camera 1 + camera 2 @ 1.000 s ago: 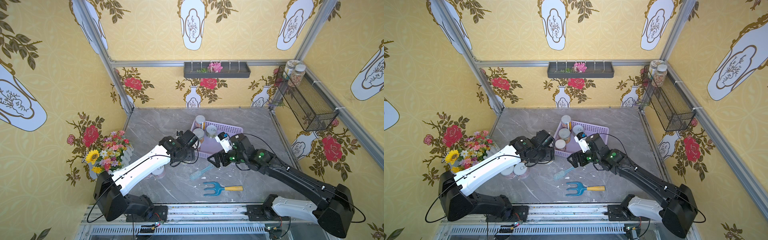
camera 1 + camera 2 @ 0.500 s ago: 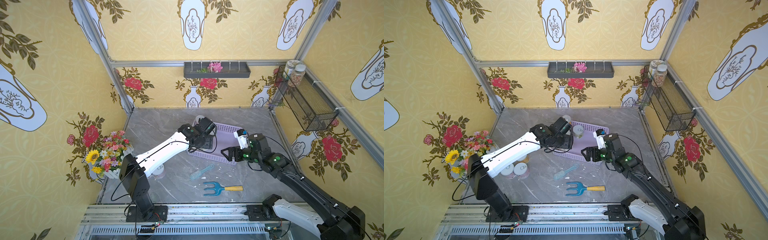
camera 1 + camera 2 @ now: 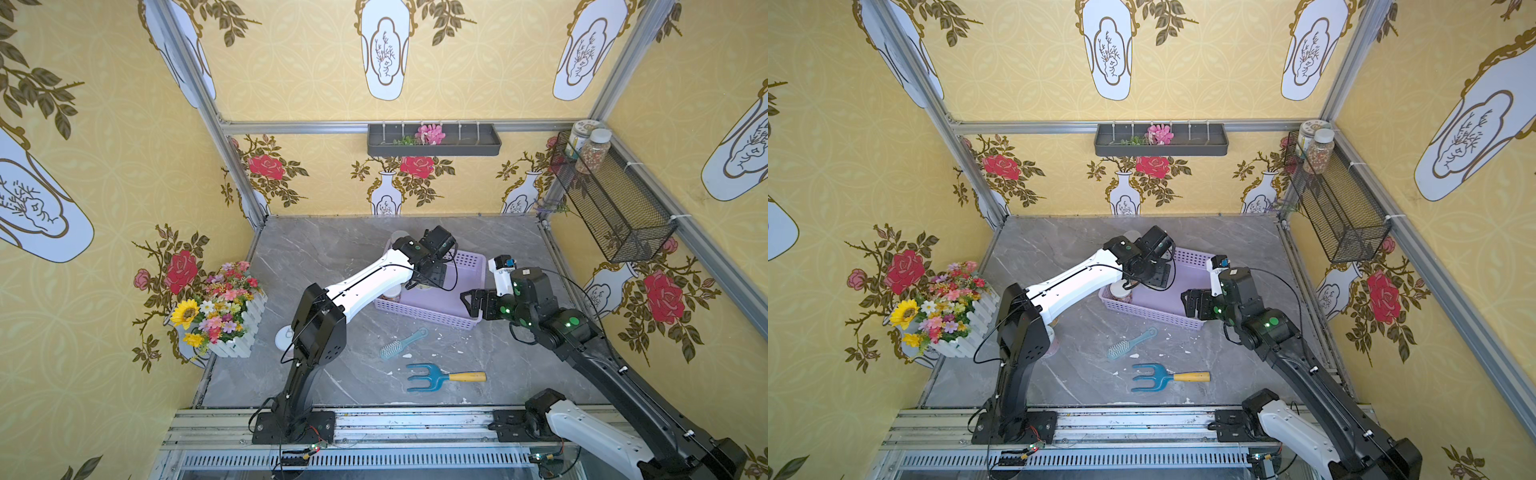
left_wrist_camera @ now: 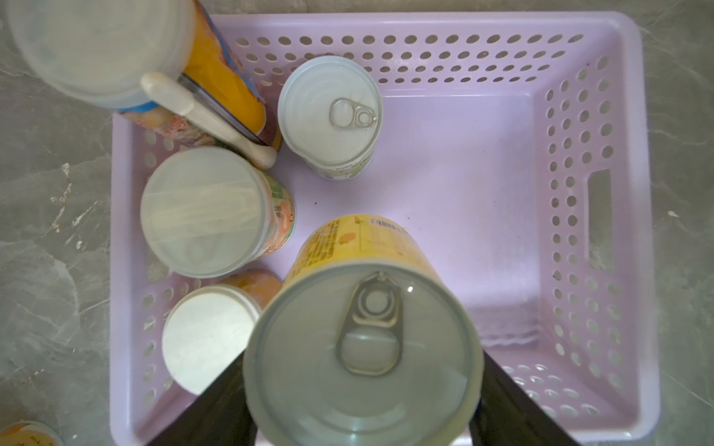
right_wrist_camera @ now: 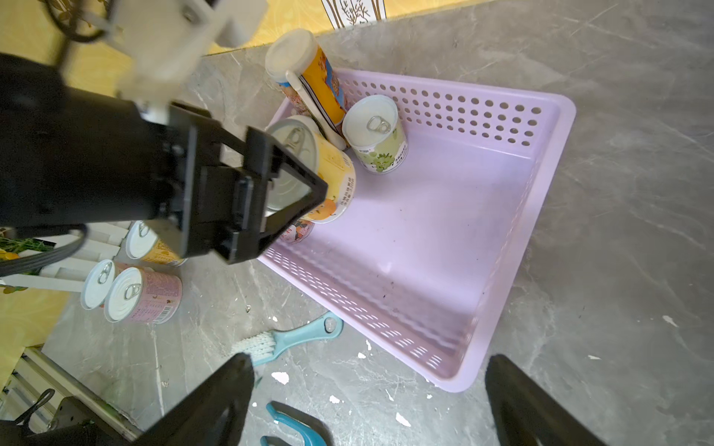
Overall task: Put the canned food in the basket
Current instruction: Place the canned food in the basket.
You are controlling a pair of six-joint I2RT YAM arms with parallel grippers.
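The short cylindrical can with a yellow printed label and a dull silver pull-tab top (image 4: pixel 363 347) is clamped by its sides between the black fingers of the left gripper (image 5: pixel 286 170), tilted, over the floor of the shallow lilac perforated plastic basket (image 4: pixel 579 289). Whether its base touches that floor cannot be told. Just beside it inside the basket stand a green-labelled pull-tab can (image 4: pixel 330 112), a can under a cloudy plastic lid (image 4: pixel 201 212) and a white-topped can (image 4: pixel 208 336). The right gripper (image 5: pixel 369 361) hangs with its jaws wide and nothing between them, above the basket's near corner.
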